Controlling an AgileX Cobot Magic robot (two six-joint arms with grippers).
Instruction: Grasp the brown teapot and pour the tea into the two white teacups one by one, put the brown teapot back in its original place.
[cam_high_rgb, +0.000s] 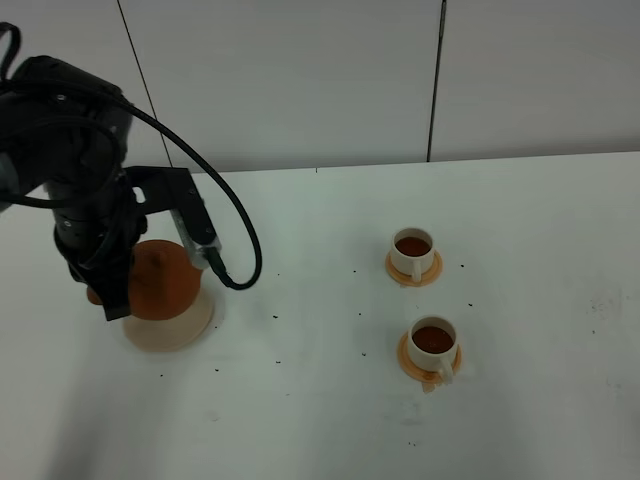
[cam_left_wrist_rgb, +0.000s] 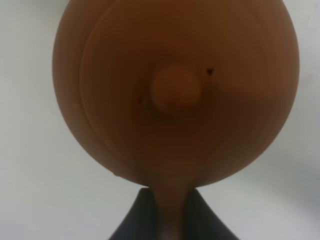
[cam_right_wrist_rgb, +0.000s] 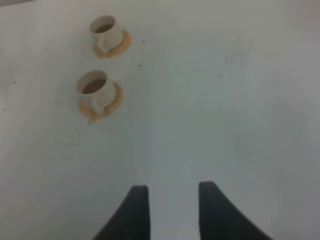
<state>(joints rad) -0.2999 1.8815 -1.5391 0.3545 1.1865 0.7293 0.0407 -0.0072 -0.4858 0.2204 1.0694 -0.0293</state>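
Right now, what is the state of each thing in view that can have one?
brown teapot: held upright just above the beige plate, lid on.
far teacup: upright on its saucer, filled with tea.
near teacup: upright on its saucer, filled with tea.
left claw: shut on the teapot's handle.
right claw: open, holding nothing.

Left arm hides teapot (cam_high_rgb: 165, 283) handle and spout; wrist view blurred; plate (cam_high_rgb: 185, 325) half covered

Soft, even light overhead, and no hard glare anywhere.
The squat terracotta-brown clay teapot (cam_left_wrist_rgb: 175, 90) fills the left wrist view, badly blurred; the white matte tabletop (cam_high_rgb: 320, 400) dims toward its near-left corner; the right wrist view looks hazy.
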